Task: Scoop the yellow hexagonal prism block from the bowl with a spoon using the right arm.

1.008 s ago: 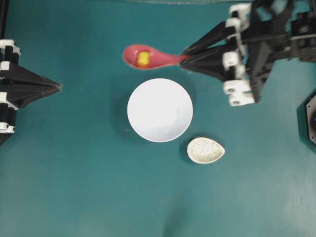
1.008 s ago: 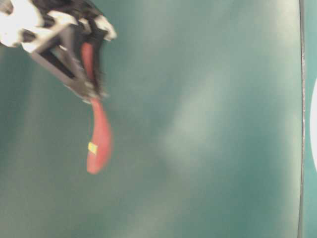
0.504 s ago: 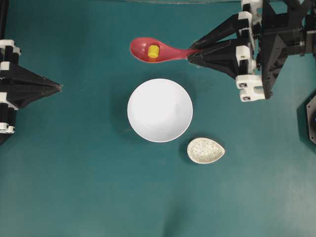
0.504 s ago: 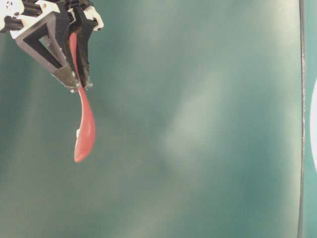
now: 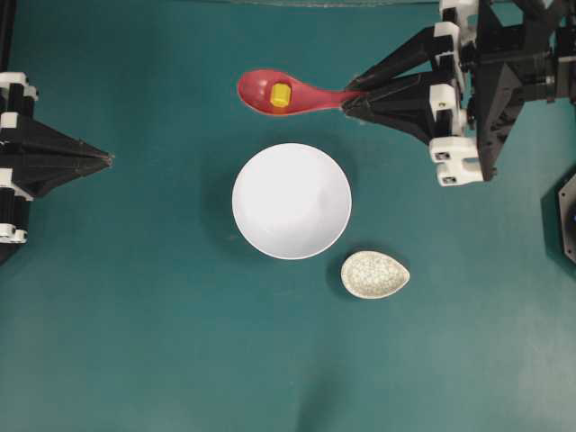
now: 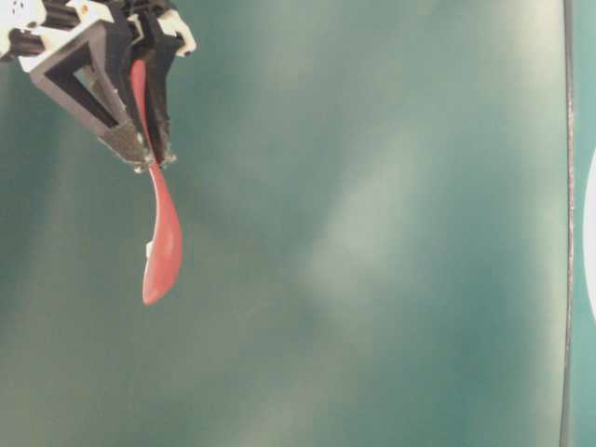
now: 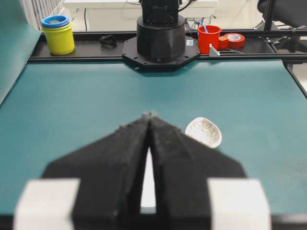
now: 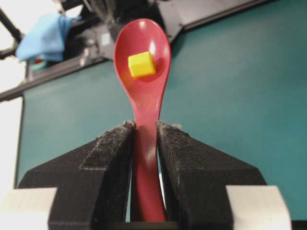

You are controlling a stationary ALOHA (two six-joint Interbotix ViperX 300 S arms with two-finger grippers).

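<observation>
My right gripper is shut on the handle of the pink-red spoon, held level above the table, beyond the white bowl. The yellow hexagonal prism block lies in the spoon's scoop; the right wrist view shows the block resting in the scoop of the spoon, with my gripper clamping the handle. The bowl looks empty. In the table-level view the spoon hangs from the gripper, edge-on. My left gripper sits shut at the left, well away from the bowl; its tips meet.
A small speckled egg-shaped dish lies just right of the bowl's near side, also visible as the dish in the left wrist view. Behind the table stand stacked cups, a red cup and tape.
One second ago the spoon was lower and tilted, nearer the bowl; it rose and moved slightly right with the block in it, and has held still for the last half second.
</observation>
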